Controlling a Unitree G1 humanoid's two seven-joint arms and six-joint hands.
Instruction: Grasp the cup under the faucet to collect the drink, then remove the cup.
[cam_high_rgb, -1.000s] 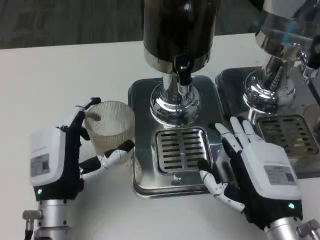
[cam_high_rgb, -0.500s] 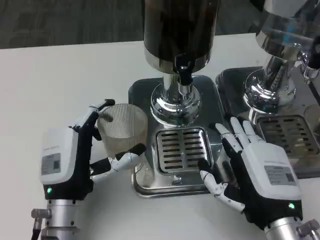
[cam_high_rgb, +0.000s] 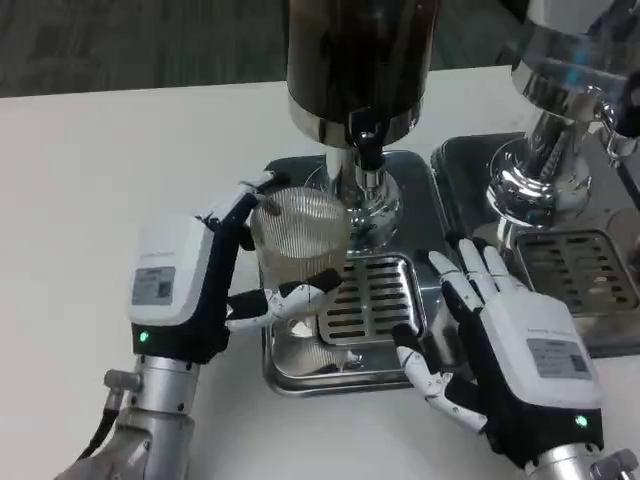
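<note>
The left hand (cam_high_rgb: 190, 285) holds the cup (cam_high_rgb: 297, 238), a clear ribbed one, with fingers wrapped around its far side and the thumb pressing on the near side. The cup sits tilted a little, over the left edge of the metal tray (cam_high_rgb: 300, 360), partly above the slotted grate (cam_high_rgb: 368, 297) just to the right of the hand. Above and to the right of the cup hangs the black faucet (cam_high_rgb: 366, 140) of the dark dispenser (cam_high_rgb: 358, 60); the cup's rim is near the chrome pedestal (cam_high_rgb: 362, 205) but lies left of the faucet, not under it. The right hand (cam_high_rgb: 505, 350) hovers with its fingers spread and holds nothing, its fingertips over the right edge of the tray, its thumb near the front right corner of the grate. Between the two hands the grate lies bare, leaving room for the cup to shift right. Beyond the right hand stands a second dispenser (cam_high_rgb: 570, 90) on its own tray (cam_high_rgb: 600, 345), close beside the first tray. Left of the left hand the white worktop (cam_high_rgb: 90, 170) is open.
</note>
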